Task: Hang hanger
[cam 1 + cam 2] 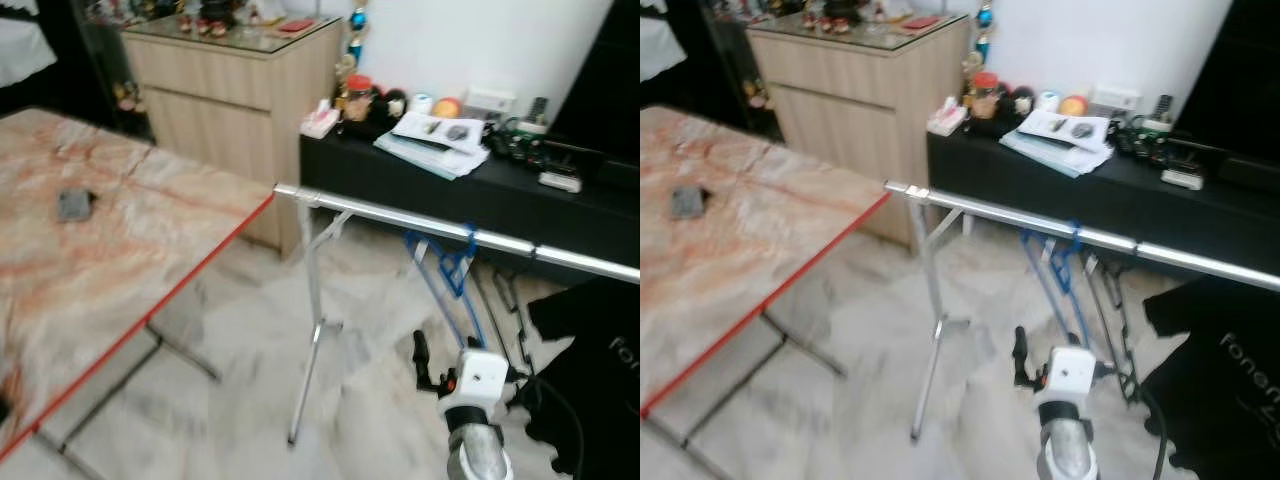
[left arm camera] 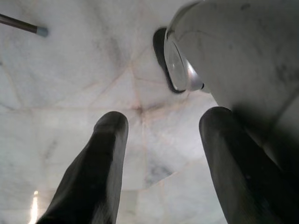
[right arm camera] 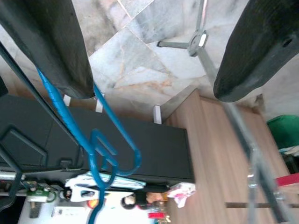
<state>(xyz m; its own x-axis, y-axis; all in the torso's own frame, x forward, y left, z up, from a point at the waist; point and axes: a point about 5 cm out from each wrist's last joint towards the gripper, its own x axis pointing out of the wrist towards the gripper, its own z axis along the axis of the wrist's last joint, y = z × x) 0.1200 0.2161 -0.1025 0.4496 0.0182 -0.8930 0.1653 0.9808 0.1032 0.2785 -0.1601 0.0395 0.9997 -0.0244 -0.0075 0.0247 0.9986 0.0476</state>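
Observation:
A blue hanger [image 1: 455, 265] hangs by its hook on the silver rail [image 1: 400, 216] of a clothes rack. My right gripper [image 1: 462, 362] is low in front of the rack, just below the hanger, and it is open. In the right wrist view the fingers [image 3: 51, 42] stand wide apart, with the blue hanger [image 3: 100, 154] running past one of them; nothing is held between them. Whether that finger touches the hanger I cannot tell. My left gripper [image 2: 161, 126] hangs idle over the marble floor, open and empty.
A marble table with a red edge [image 1: 190, 270] fills the left, with a small grey object [image 1: 74, 204] on it. Behind the rack are a black low cabinet [image 1: 450, 195] with papers and a wooden cabinet [image 1: 230, 90]. Black hangers [image 1: 505, 300] and a black garment [image 1: 590, 370] are on the right.

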